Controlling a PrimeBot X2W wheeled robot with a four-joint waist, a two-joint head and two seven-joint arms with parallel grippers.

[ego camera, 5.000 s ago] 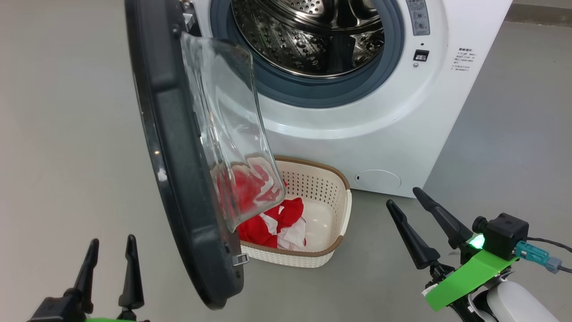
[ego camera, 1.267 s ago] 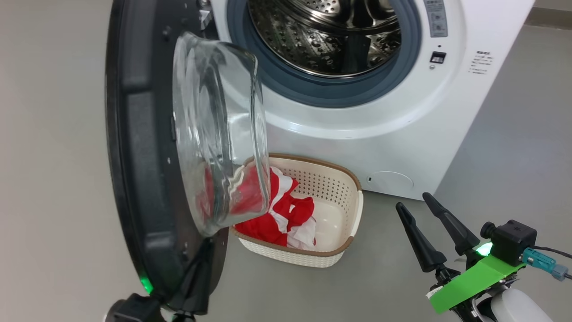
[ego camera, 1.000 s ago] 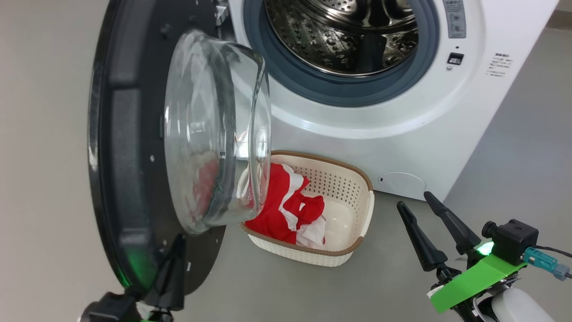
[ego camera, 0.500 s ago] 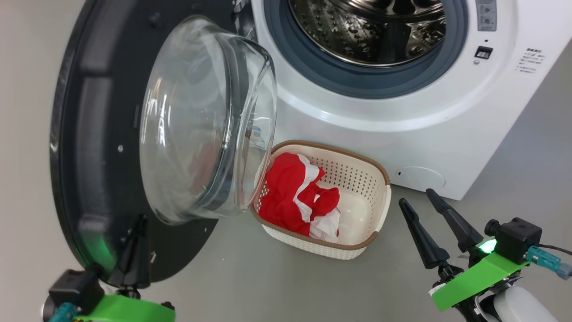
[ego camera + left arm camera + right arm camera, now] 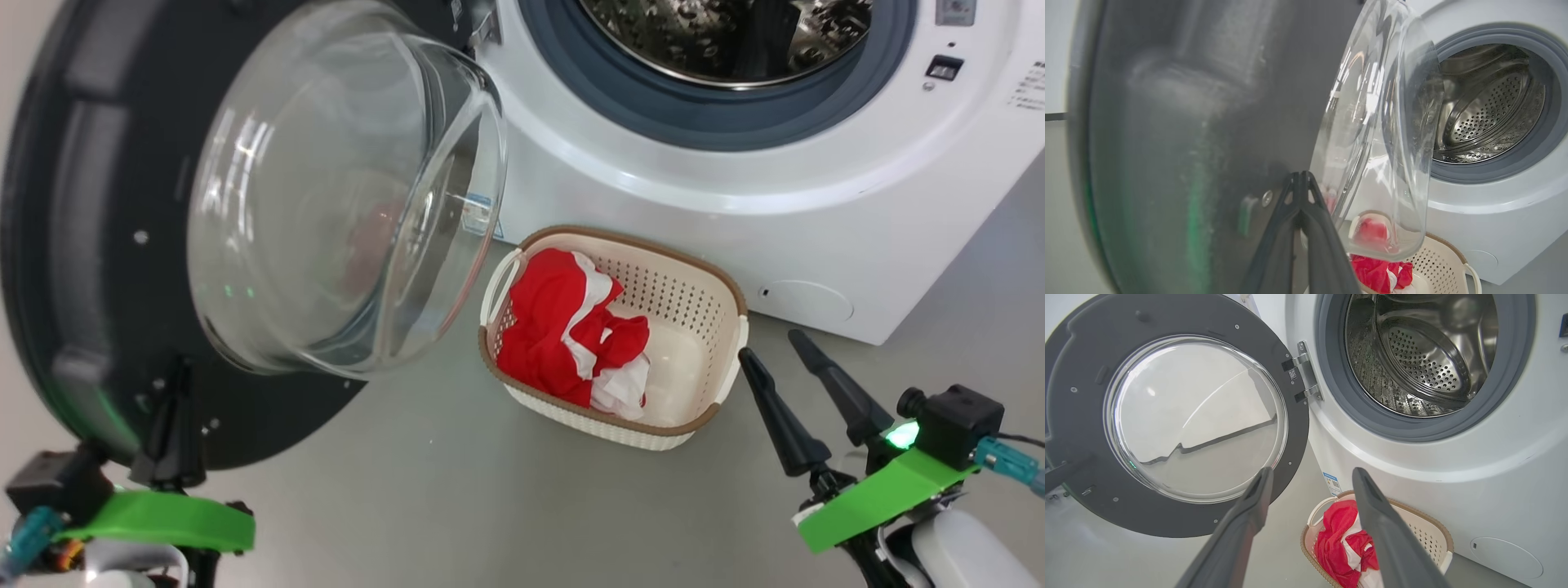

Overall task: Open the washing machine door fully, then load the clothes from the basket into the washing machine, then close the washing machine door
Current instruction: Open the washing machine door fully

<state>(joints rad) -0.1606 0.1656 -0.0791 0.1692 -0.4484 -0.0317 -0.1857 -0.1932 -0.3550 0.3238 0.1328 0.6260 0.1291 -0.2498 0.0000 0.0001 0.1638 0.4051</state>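
Black door (image 5: 73,245) stands wide open, left of the washing machine (image 5: 653,212); left gripper (image 5: 180,367) pinched shut, empty, tips against its inner face. Basket (image 5: 710,278) in front of the machine, red clothes (image 5: 555,327) inside. Right gripper (image 5: 769,343) spread wide, holding nothing.

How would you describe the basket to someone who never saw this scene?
Find the big white washing machine. On the floor before it, beside the open black door, stands a small cream basket. Its brown rim and perforated sides set it apart.

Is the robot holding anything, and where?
Nothing is gripped. The shut left gripper presses the washing machine door, low down; the right gripper is open, empty.
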